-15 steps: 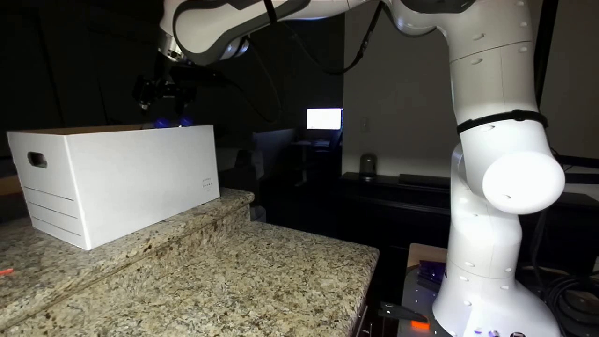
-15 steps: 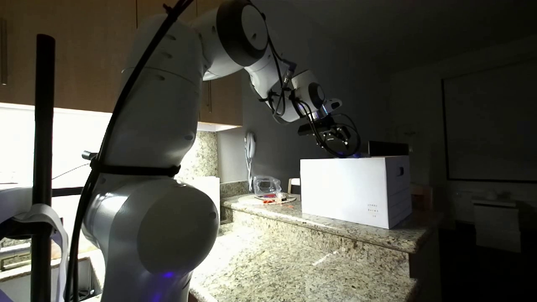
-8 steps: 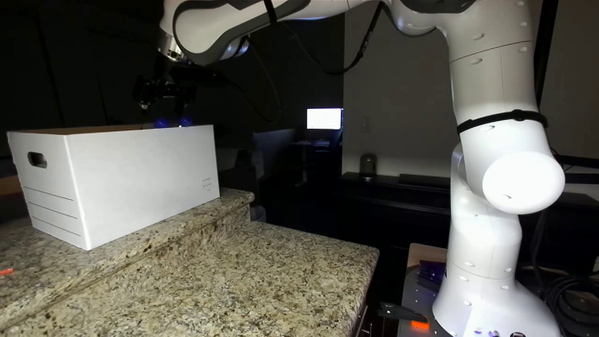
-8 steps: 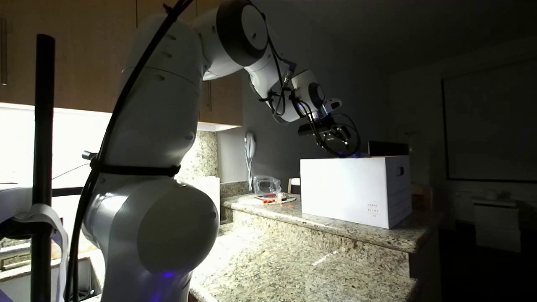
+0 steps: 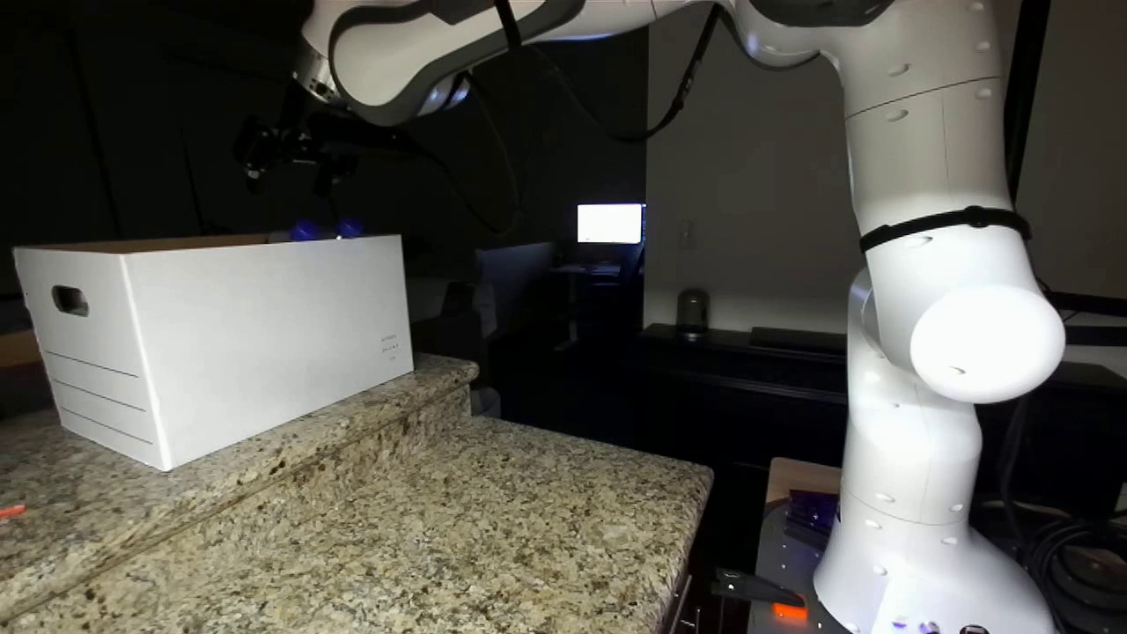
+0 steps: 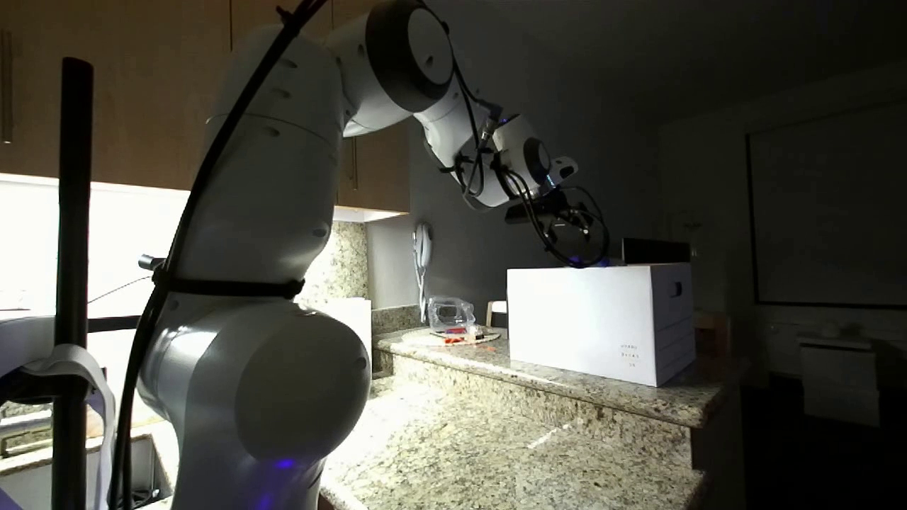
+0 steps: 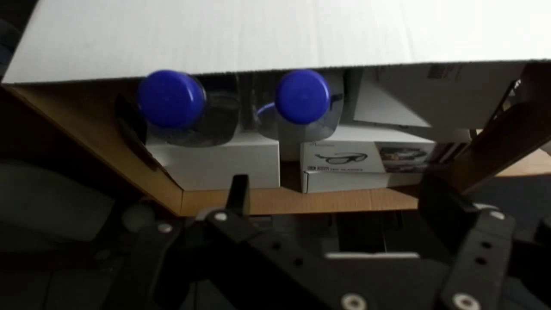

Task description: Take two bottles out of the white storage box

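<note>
The white storage box [image 5: 273, 343] stands open-topped on the raised granite ledge, also in an exterior view [image 6: 581, 319] and the wrist view [image 7: 258, 34]. Two clear bottles with blue caps, a left one [image 7: 171, 99] and a right one [image 7: 302, 97], stand upright inside, close to one long wall. Their caps show just above the rim in an exterior view [image 5: 305, 231] [image 5: 349, 228]; their lower bodies are hidden. My gripper [image 7: 338, 193] is open and empty, fingers wide apart. It hangs above the box and the caps, apart from them, in both exterior views [image 5: 289, 180] [image 6: 567, 232].
Inside the box lie a plain white carton [image 7: 224, 165], a glasses carton [image 7: 344, 159] and another white carton [image 7: 400, 99]. A lower granite counter [image 5: 493, 519] lies before the ledge. A clear plastic container [image 6: 451, 313] and small red items [image 6: 453, 340] sit farther along the ledge.
My gripper has risen and shifted slightly left in an exterior view, away from the bottle caps, in the last half second. The box and bottles have not moved.
</note>
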Controlling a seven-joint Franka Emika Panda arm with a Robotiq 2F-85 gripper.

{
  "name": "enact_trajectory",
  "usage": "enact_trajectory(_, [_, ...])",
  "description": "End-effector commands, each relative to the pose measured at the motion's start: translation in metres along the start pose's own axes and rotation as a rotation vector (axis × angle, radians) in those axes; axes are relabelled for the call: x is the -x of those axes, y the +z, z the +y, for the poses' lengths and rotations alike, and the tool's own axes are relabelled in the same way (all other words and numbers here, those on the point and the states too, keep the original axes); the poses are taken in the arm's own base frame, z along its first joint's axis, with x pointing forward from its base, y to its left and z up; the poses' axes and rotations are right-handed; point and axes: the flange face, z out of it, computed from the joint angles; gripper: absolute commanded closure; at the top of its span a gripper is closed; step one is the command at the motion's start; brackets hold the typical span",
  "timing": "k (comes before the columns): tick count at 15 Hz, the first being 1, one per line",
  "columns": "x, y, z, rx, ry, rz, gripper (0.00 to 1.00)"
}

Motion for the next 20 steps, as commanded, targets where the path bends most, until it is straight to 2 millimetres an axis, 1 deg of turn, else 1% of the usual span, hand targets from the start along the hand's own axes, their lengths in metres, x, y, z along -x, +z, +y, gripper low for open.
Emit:
enact_trajectory(1, [-0.005, -0.001, 0.0, 0.019, 0.03, 0.062, 0.0])
enact_trajectory(5, [0.002, 0.012, 0.003, 0.053, 0.039, 0.029, 0.0])
enact_trajectory(12, [0.014, 0.038, 0.0, 0.022, 0.06, -0.054, 0.0])
enact_trajectory(16, [0.016, 0.037, 0.0, 0.037, 0.07, -0.102, 0.0])
enact_trajectory(19, [0.012, 0.032, 0.0, 0.06, 0.066, -0.131, 0.0])
enact_trajectory(20, [0.011, 0.031, 0.0, 0.065, 0.065, -0.14, 0.19])
